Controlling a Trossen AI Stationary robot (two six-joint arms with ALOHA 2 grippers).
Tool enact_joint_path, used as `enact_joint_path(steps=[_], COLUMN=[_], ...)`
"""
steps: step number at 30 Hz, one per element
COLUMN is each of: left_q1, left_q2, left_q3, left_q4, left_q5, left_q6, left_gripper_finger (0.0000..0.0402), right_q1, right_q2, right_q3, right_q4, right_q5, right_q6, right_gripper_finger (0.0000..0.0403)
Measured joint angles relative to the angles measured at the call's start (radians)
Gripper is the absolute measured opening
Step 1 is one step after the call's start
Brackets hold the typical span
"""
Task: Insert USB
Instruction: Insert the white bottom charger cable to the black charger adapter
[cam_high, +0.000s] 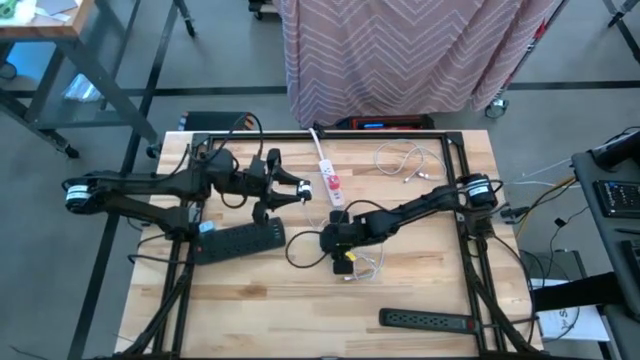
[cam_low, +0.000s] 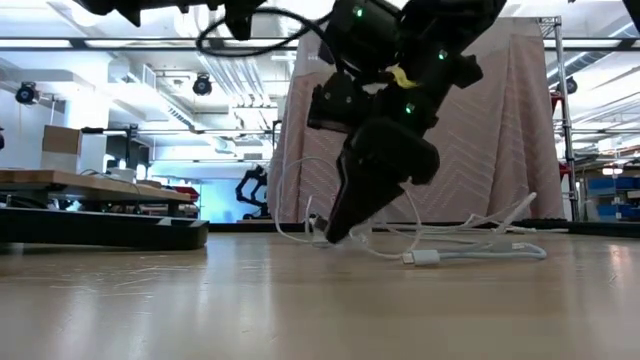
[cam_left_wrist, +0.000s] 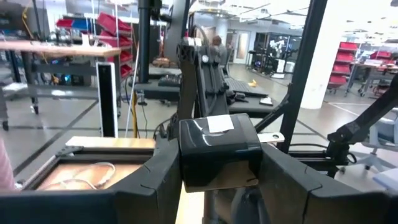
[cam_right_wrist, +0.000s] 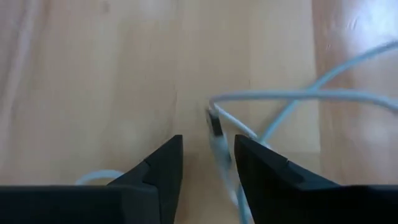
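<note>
Right gripper (cam_right_wrist: 208, 165) down at the table (cam_high: 420, 300), near the middle, tips almost on the wood. Its 2 fingers (cam_right_wrist: 155, 171) stand a narrow gap apart with the white cable (cam_right_wrist: 292, 96) running between them. The plug end (cam_right_wrist: 216, 127) sits just ahead of the tips, in the gap's line. No firm pinch shows in the right wrist view; I cannot tell whether the cable is actually gripped. My read: the gripper is set low and square over the plug so the jaws can take it by its flat sides.

Left gripper (cam_left_wrist: 217, 168) is raised over the table's left half, holding a black block (cam_left_wrist: 219, 149) between its 2 fingers, jaws partly open around it, both faces touching. A white label sits on the block's top. Likely this is the charger or socket piece, held up and steady so the plug can be brought to it. That is a guess; no port is visible.

The cable: thin, white, loose, looped in several curls on the wood beside the right gripper. The low view shows one white connector (cam_low: 422, 258) lying flat on the table, apart from the gripper. The end near the fingers looks darker and metallic, slightly blurred.

Also on the table: a white power strip (cam_high: 326, 172) at the far middle, 2 black power strips, and a second coiled cable (cam_high: 400, 160) at the far right.
</note>
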Motion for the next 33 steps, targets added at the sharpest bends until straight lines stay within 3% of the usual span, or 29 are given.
enact_joint_path(steps=[7, 11, 14, 17, 26, 33], left_q1=[0.000, 0.000, 0.001, 0.001, 0.001, 0.000], left_q2=[-0.005, -0.005, -0.005, -0.005, -0.018, -0.044], left_q3=[0.000, 0.000, 0.000, 0.000, 0.000, 0.000], left_q4=[0.000, 0.004, 0.004, 0.003, -0.024, -0.037], left_q5=[-0.001, -0.002, -0.002, -0.002, -0.001, 0.000], left_q6=[0.018, 0.018, 0.018, 0.018, 0.018, 0.018], left_gripper_finger=[0.0162, 0.0162, 0.0162, 0.0162, 0.0162, 0.0162], right_q1=[0.000, 0.000, 0.001, 0.016, 0.101, 0.107], right_q2=[0.007, 0.007, -0.002, -0.042, -0.347, -0.653], right_q3=[-0.004, 0.004, 0.033, 0.088, 0.362, 0.469], right_q4=[0.009, 0.006, -0.062, -0.163, -0.490, -0.391], right_q5=[-0.007, -0.001, -0.001, 0.006, 0.182, 0.228], right_q6=[0.004, -0.002, -0.020, -0.047, -0.212, -0.303], right_gripper_finger=[0.0105, 0.0071, 0.0025, 0.0013, 0.0007, 0.0013])
